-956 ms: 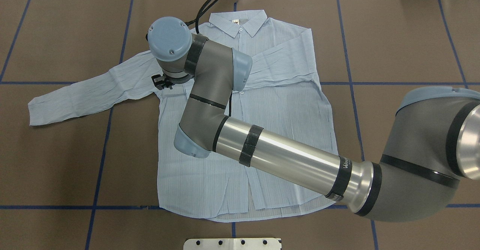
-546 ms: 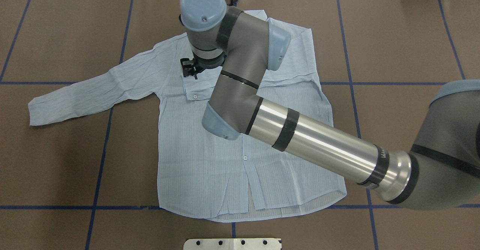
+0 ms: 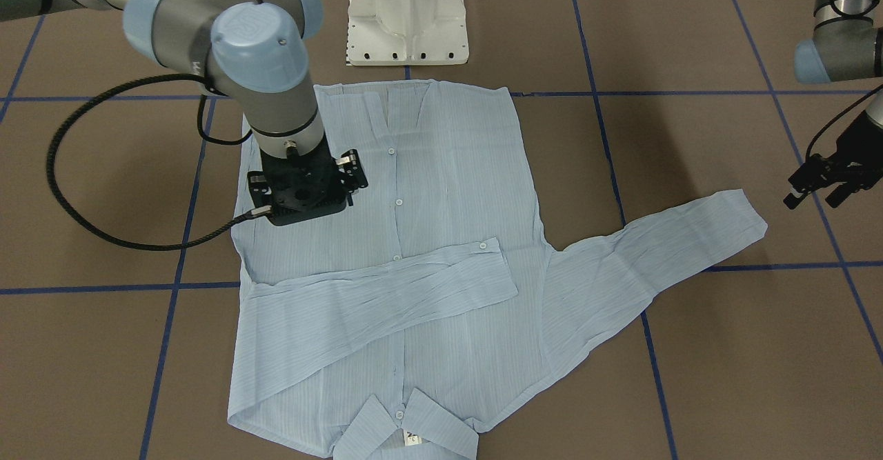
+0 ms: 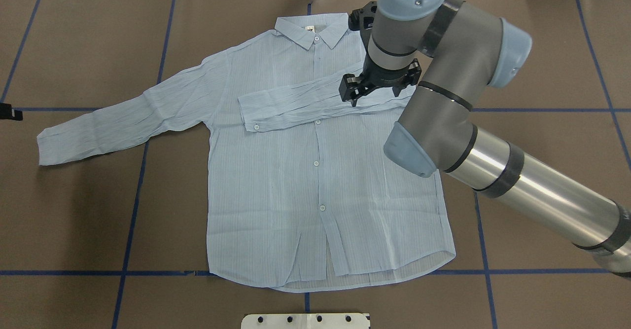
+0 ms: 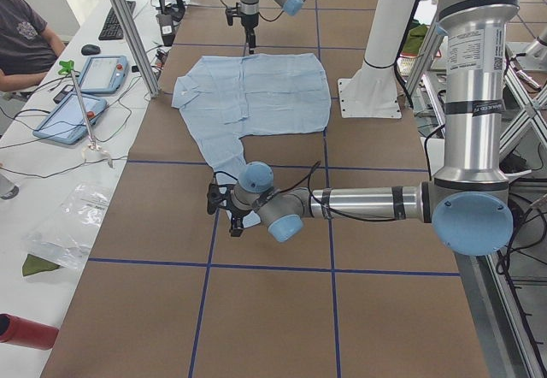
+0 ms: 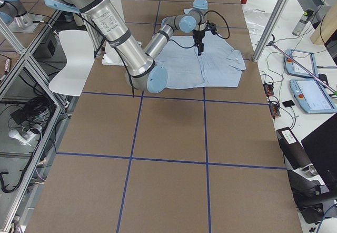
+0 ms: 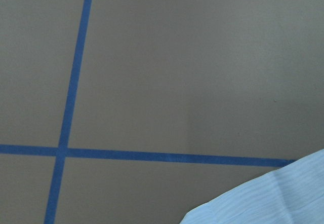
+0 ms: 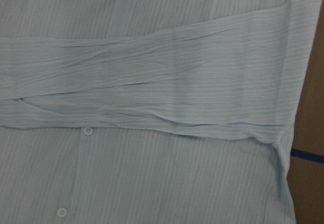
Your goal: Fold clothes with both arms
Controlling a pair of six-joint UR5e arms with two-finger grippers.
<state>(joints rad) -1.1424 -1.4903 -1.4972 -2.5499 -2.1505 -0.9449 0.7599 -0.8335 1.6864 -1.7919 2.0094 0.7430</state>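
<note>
Overhead exterior view: the light-blue shirt (image 4: 296,186) lies button-side up in the middle of the brown table (image 4: 542,48), with its collar (image 4: 315,29) on the side away from the robot.
Just changed: a second ago the right arm (image 4: 493,171) was stretched across to the shirt's far chest, and half a second ago it was over the middle. The right gripper (image 4: 375,92) has now drawn back to hang above the shoulder on its own side.
What it left behind: the folded sleeve (image 4: 305,103) lies flat across the chest. Its cuff (image 4: 252,118) is past the button line, in the same place as half a second ago.
Right tool: the fingers look spread and hold nothing; the wrist view shows only loose cloth beneath.
Other side: the left gripper (image 3: 817,187) is parted and empty, off the cloth and near the end of the outstretched sleeve (image 4: 123,117).
Meaning for the task: the first sleeve fold looks finished. The second sleeve is probably next, and the left arm is well placed for it. The body folds are not yet started.
</note>
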